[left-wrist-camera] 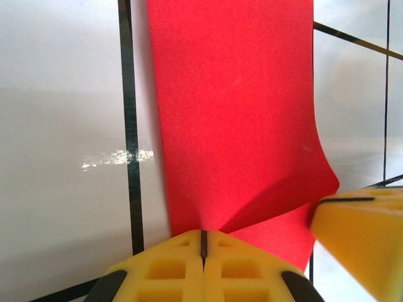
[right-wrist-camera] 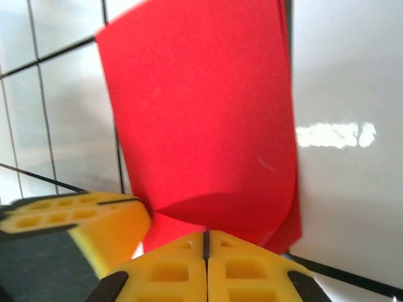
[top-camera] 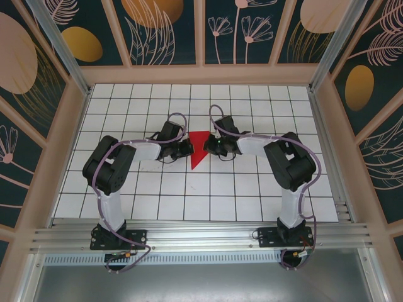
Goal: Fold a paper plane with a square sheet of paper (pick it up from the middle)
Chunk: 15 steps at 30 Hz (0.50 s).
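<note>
The square sheet of paper (top-camera: 198,150) is a bright red creased wedge on the tiled table, its point towards the near side. My left gripper (top-camera: 187,148) meets it from the left and my right gripper (top-camera: 213,146) from the right. In the left wrist view the yellow jaws of the left gripper (left-wrist-camera: 203,234) are shut, and a raised flap of the sheet (left-wrist-camera: 233,113) runs into their tip. In the right wrist view the right gripper (right-wrist-camera: 205,236) is shut at the edge of the sheet (right-wrist-camera: 201,113), which curls over itself.
White table (top-camera: 126,189) with a black grid, walled by a wooden frame on the left, right and far sides. The two arms bend inward and their grippers nearly meet over the paper. A finger of the right gripper (left-wrist-camera: 359,239) shows beside the flap's corner.
</note>
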Available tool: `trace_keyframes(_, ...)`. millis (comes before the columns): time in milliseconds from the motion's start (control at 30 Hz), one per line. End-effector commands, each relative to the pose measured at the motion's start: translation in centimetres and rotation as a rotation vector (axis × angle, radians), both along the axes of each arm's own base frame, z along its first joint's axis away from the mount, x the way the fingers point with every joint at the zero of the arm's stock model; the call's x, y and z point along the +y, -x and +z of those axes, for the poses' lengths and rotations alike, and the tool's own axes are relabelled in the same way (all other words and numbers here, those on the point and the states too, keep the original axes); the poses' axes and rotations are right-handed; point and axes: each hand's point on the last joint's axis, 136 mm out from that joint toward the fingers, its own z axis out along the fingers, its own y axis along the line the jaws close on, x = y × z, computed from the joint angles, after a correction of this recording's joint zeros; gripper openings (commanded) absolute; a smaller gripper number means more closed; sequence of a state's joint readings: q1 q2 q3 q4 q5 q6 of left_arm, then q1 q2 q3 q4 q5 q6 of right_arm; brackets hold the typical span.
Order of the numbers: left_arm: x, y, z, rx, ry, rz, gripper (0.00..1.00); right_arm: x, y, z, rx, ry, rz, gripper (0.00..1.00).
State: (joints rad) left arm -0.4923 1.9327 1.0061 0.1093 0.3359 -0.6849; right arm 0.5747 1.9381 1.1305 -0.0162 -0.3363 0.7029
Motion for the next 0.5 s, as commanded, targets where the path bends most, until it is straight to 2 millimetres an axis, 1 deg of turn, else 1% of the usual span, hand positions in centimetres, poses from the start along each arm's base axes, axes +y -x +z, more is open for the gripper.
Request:
trace_keyframes(0,1.8,0.9,-2.1,0.044,-0.095,0.023,0.03,-0.3,-1.0,0.6,-0.022,0.023,0.000,0.06)
trace_keyframes(167,1.8,1.0,-2.1,0.044,-0.096,0.019,0.03,-0.5,-0.9,-1.0,0.007,0.040,-0.002,0.06)
trace_keyframes(300,1.9,0.9,-2.0,0.042,-0.098,0.021,0.03,-1.7,-0.8,-2.3,0.029,0.084,-0.032,0.06)
trace_keyframes(467,1.9,1.0,-2.1,0.044,-0.100,0.022,0.03,-2.8,0.3,-3.6,0.065,0.116,-0.060,0.06)
